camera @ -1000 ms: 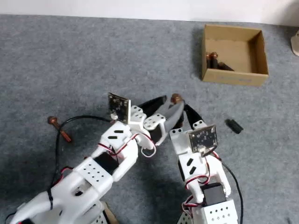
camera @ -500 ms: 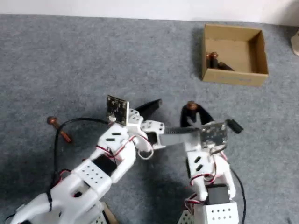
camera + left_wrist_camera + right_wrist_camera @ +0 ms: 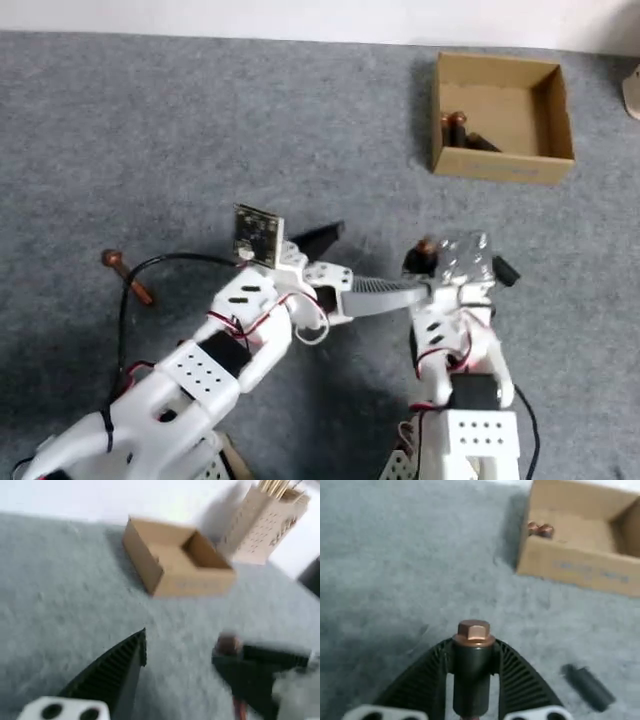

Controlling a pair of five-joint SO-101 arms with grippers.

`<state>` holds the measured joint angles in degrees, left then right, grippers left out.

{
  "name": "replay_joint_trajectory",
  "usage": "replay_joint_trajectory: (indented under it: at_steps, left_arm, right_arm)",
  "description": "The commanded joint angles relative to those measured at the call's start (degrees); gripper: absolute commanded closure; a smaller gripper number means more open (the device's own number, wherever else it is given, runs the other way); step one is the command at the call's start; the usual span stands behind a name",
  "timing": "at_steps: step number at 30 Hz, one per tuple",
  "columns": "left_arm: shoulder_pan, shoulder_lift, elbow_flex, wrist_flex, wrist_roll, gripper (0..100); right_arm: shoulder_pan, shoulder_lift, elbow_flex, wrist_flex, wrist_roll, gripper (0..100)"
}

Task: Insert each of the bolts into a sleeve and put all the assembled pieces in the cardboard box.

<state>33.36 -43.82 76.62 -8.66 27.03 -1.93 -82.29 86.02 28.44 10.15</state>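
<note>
Near the middle of the high view, the right pincer [image 3: 472, 652] is clamped on a sleeve [image 3: 470, 675] holding a bolt [image 3: 473, 631], while the left pincer [image 3: 375, 262] stands apart.

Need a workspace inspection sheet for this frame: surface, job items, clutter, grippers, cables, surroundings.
Surface: grey carpet, flat.
Job's things: cardboard box holds boxed pieces, exact count unclear. A loose bolt lies on the carpet by the left arm. A loose sleeve lies beside the right arm. One assembled piece is in a gripper.
Clutter: perforated holder with sticks beyond the box.
Grippers: left gripper open, empty. Right gripper shut on the assembled piece.
Cables: black cable loops off the left arm next to the loose bolt; cannot tell whether they touch.
Surroundings: white strip beyond the carpet.
</note>
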Motion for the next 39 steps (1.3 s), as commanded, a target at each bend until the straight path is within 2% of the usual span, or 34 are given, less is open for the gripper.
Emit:
replay_joint_trajectory:
  at_steps: [1, 7, 14, 18, 23, 31, 39]
  left_arm:
    - [0.2, -0.7, -3.7, 4.2, 0.1, 41]
    - [-2.9, -0.7, -4.1, 4.8, 0.1, 41]
    - [-3.6, -0.3, -4.2, 4.8, 0.1, 41]
    - [-3.6, -0.3, -4.2, 4.8, -0.1, 41]
    - [-3.6, -0.2, -4.1, 4.8, -0.2, 41]
    - [-3.5, -0.2, -4.1, 4.8, -0.2, 41]
    - [-3.2, -0.1, -3.8, 4.8, -0.2, 41]
  right_arm:
    - [3.7, 8.3, -10.0, -2.9, 0.0, 99.4]
    - [4.9, 24.4, -22.2, -4.2, 2.9, 99.4]
    - [6.2, 41.1, -32.7, -15.0, 3.6, 99.4]
    - [8.0, 52.7, -43.5, -16.0, 3.6, 99.4]
    - [10.9, 70.1, -59.7, -15.8, 3.6, 99.4]
    - [10.8, 93.9, -83.1, -15.3, 6.6, 99.4]
    - [9.6, 112.8, -112.1, -3.7, 6.8, 99.4]
